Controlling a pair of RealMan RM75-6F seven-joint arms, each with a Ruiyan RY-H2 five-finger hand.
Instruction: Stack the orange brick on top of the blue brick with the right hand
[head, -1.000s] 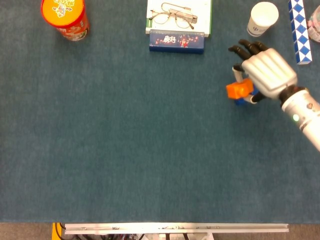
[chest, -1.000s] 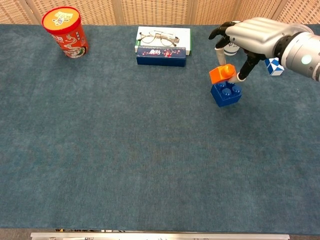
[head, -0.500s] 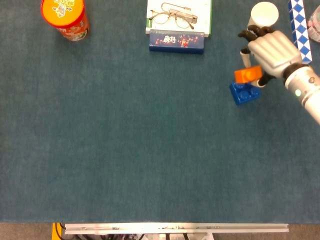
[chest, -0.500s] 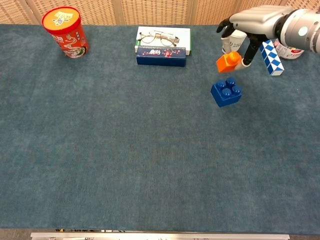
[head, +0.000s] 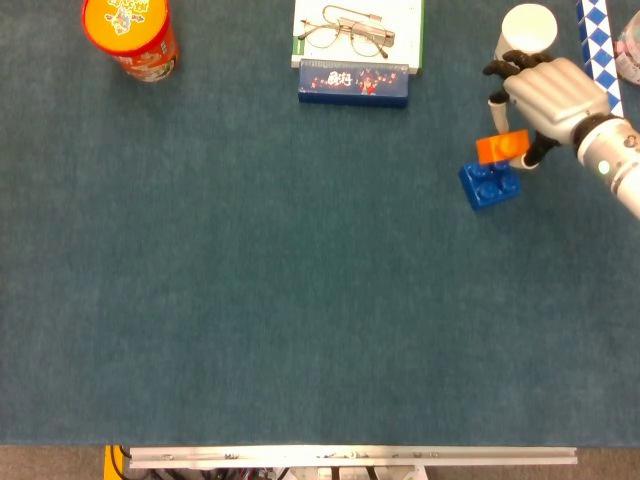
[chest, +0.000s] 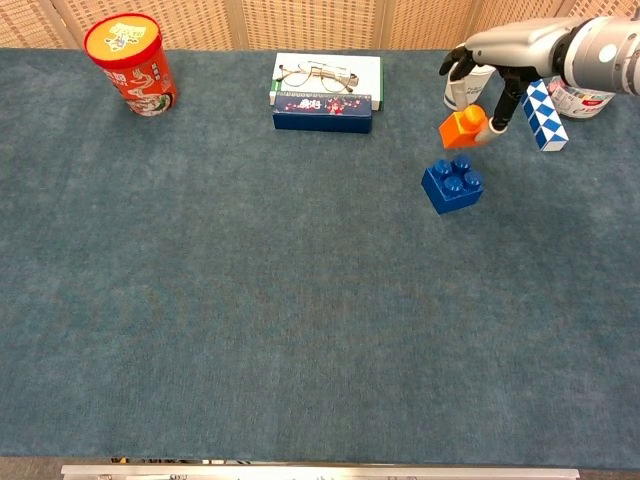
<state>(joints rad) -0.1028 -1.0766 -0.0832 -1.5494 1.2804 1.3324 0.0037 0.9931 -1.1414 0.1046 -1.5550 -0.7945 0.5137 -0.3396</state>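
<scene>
My right hand (head: 548, 92) (chest: 512, 50) holds the orange brick (head: 502, 147) (chest: 462, 127) between thumb and fingers, lifted off the table. The blue brick (head: 489, 184) (chest: 452, 184) sits on the blue cloth just below and slightly left of the orange one, apart from it, studs up. In the head view the orange brick overlaps the blue brick's far edge; the chest view shows a clear gap between them. My left hand does not appear in either view.
A white paper cup (head: 527, 35) (chest: 466, 85) stands just behind my right hand. A blue-white snake puzzle (head: 600, 50) (chest: 540, 110) lies at the far right. A boxed book with glasses (head: 356, 45) (chest: 325, 90) and a red canister (head: 130, 35) (chest: 128, 62) sit along the back.
My right hand has carried the orange brick from above the blue brick back and to the right. The blue brick stays put.
</scene>
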